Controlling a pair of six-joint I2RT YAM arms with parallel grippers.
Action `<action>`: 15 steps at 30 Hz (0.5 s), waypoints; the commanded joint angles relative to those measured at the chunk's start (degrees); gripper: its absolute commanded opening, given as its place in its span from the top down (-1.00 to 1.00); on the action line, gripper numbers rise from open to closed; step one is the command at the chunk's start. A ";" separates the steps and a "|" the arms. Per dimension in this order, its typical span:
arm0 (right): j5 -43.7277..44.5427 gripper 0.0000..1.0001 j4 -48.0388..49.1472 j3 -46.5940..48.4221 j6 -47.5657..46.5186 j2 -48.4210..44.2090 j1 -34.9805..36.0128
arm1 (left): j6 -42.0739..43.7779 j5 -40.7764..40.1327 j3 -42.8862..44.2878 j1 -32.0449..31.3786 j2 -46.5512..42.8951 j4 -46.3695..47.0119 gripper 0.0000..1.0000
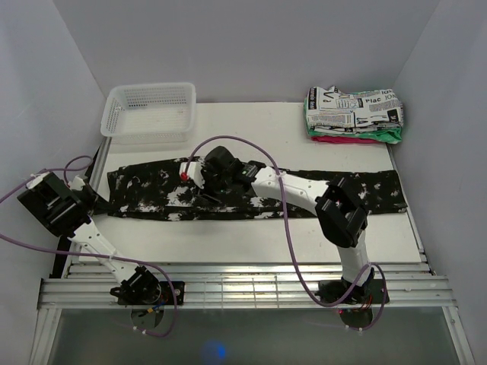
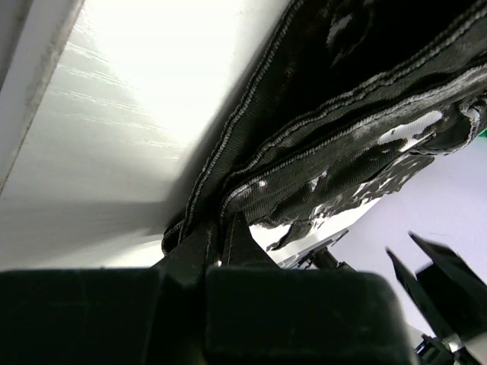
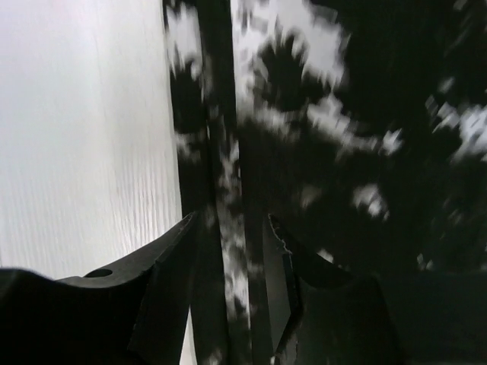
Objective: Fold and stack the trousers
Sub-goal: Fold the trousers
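From above, the trousers (image 1: pixel 152 190) lie stretched in a long narrow band across the middle of the white table (image 1: pixel 228 239), running from the left side almost to the right edge. The left gripper (image 1: pixel 97 199) sits at the band's left end, and the right gripper (image 1: pixel 207 186) reaches over from the near side and hangs above the cloth left of its middle. Only this view takes in the back of the table: a white mesh basket (image 1: pixel 122 103) at the far left and, at the far right, a newspaper-print garment (image 1: pixel 354 106) folded on top of red and green cloths (image 1: pixel 358 138).

The overhead camera cannot show how the fingers stand; the wrist cameras do. In the left wrist view, the left gripper (image 2: pixel 218 239) is pinched closed on the stitched edge of the trousers (image 2: pixel 342 129), whose layered hems rise away from the tips above the bright table (image 2: pixel 152 99).

In the right wrist view, the right gripper (image 3: pixel 232 251) has its fingers (image 3: pixel 171 251) parted, and a strip of the splotched trousers (image 3: pixel 342 152) shows through the gap. The picture is blurred, so whether the tips touch the cloth cannot be told. Bare table (image 3: pixel 84 137) fills the left of that view
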 commanded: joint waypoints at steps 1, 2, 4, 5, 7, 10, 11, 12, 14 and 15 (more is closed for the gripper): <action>-5.63 0.13 -15.98 -1.18 -7.62 2.28 -1.70 | 1.75 -6.13 0.08 -0.72 1.07 10.60 1.00; -5.54 0.15 -18.09 -1.00 -8.59 2.63 -1.96 | 1.84 -6.13 -0.10 -0.72 1.07 10.77 1.00; -4.32 0.25 -20.29 -0.39 -9.21 3.95 -2.14 | 1.84 -6.04 -0.18 -0.81 1.15 10.78 1.00; -4.05 0.28 -20.91 -0.47 -9.65 4.30 -2.14 | 1.93 -6.04 -0.18 -0.81 1.16 10.78 1.00; -1.26 0.32 -20.05 -2.40 -10.00 4.30 -2.32 | 2.10 -6.13 -0.27 -0.90 1.16 10.78 1.00; 2.18 0.33 -18.90 -3.90 -10.44 4.65 -3.10 | 2.45 -6.13 -0.45 -0.90 0.98 10.78 1.00; 2.72 0.33 -18.81 -3.90 -10.53 5.00 -3.63 | 2.54 -6.04 -0.45 -0.90 0.98 10.86 1.00; 4.20 0.33 -18.55 -4.25 -10.97 5.18 -3.72 | 2.72 -6.04 -0.45 -0.90 0.98 10.86 1.00; 5.61 0.33 -17.67 -4.69 -11.67 5.44 -3.99 | 2.98 -6.13 -0.27 -0.90 1.07 10.95 1.00; 6.84 0.33 -16.89 -4.78 -12.20 5.53 -3.99 | 2.98 -6.30 -0.27 -0.90 1.07 10.95 1.00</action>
